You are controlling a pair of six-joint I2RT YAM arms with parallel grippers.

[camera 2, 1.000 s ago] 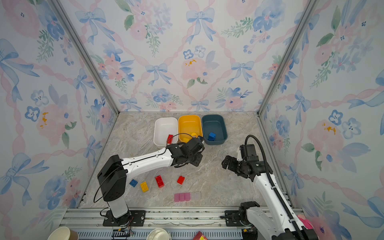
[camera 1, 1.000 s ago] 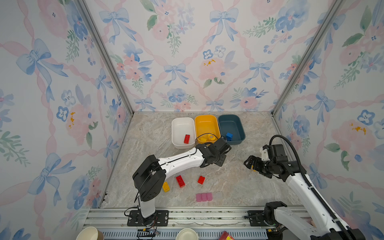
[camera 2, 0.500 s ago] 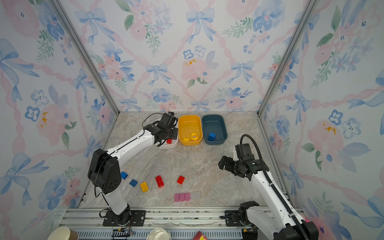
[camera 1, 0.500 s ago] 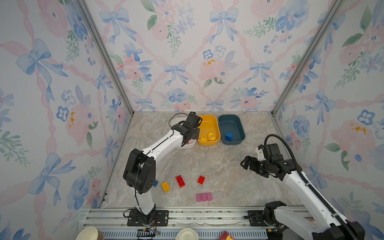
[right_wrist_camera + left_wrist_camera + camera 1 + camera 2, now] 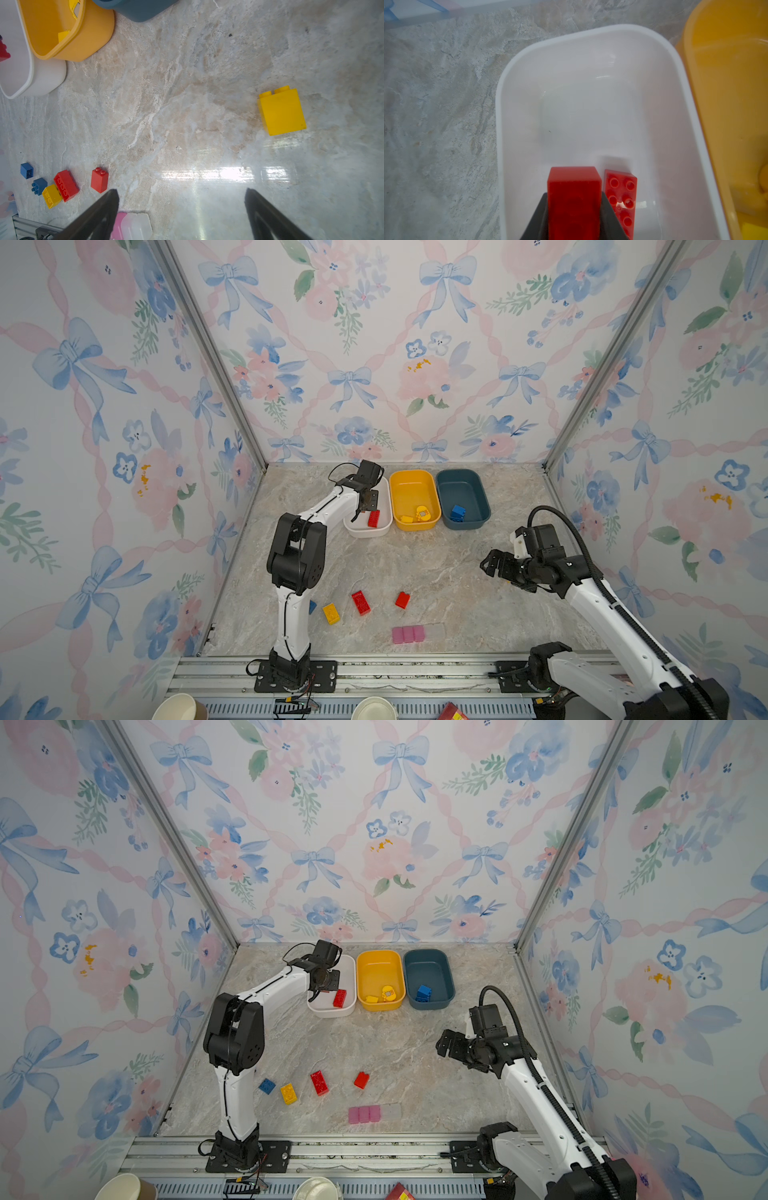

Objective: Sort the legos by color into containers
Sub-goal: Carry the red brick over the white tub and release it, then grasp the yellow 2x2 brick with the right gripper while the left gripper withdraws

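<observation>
Left gripper point(image 5: 574, 202) clamped on held red brick point(image 5: 574, 187), over white tub point(image 5: 591, 29), just beside loose red brick point(image 5: 620, 195) lying inside.

Risks we see:
- drop lands on loose red brick, tips or bounces toward yellow tub point(image 5: 726, 83)
- brick sticks to one finger on release

Right gripper point(image 5: 181, 193) spread wide, empty, above table. Yellow brick point(image 5: 282, 110) sits off jaw line; without realigning we'd knock it.
</observation>
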